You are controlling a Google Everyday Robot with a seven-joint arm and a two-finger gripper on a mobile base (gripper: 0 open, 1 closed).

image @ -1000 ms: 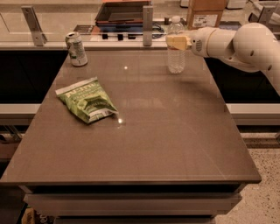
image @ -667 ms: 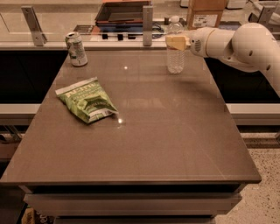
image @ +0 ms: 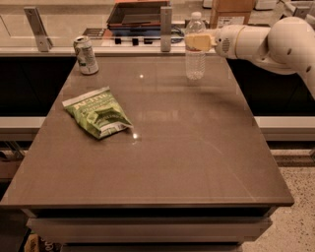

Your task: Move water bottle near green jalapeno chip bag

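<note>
The water bottle, clear with a white cap, stands upright on the far right part of the brown table. My gripper reaches in from the right on the white arm and is shut on the bottle's upper part, at the height of its label. The green jalapeno chip bag lies flat on the left side of the table, well apart from the bottle.
A green-white drink can stands at the table's far left corner. Behind the table run a counter with metal posts and a dark tray. The white arm hangs over the far right edge.
</note>
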